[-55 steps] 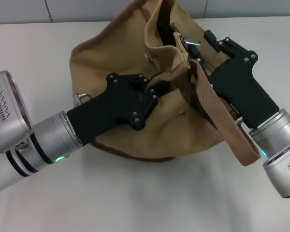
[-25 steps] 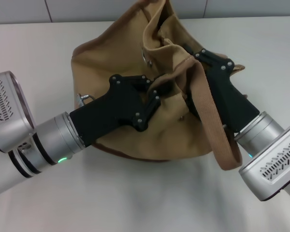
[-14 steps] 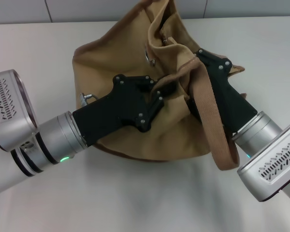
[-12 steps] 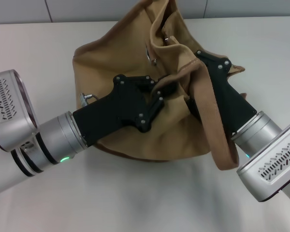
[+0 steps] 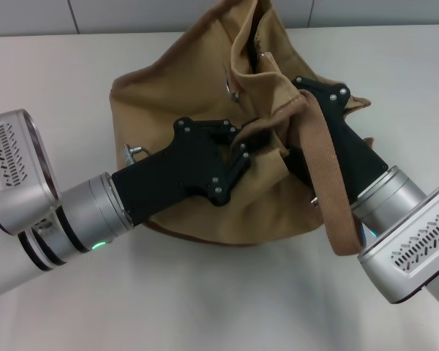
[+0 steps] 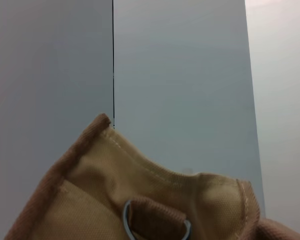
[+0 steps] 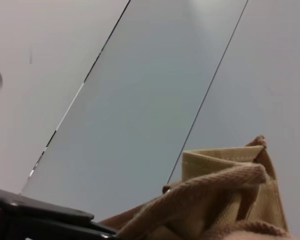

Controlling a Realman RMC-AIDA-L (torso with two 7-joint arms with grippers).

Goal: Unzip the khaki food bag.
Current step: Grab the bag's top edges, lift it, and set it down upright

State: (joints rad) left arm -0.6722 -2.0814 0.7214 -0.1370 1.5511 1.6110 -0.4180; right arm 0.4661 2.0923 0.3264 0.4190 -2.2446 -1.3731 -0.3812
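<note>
While the khaki food bag [image 5: 183, 110] slumps on the white table [image 5: 205, 300] in the head view, both arms are buried in its folds. Its canvas is soft, crumpled and coarse-woven, with darker brown trim along the edges, and its top gapes a little (nothing inside can be made out). The left gripper [image 5: 257, 137] reaches in from the left and is clenched on a fold of cloth at the bag's middle. The right gripper [image 5: 296, 88] comes in from the right under a wide ribbed strap [image 5: 323, 183] that drapes over its black body; whether its fingers are parted or closed, I cannot tell. A metal ring [image 5: 234, 89] glints near the bag's upper opening, and a silver clip [image 5: 135, 152] pokes out at the bag's left side.

Left wrist view now: a tan canvas edge with pale stitching and brown binding, a metal ring [image 6: 127, 222] on a brown loop, grey wall panels [image 6: 180, 85] behind.

Right wrist view: bunched woven strap [image 7: 210, 192] and folded canvas against the same grey panels.
</note>
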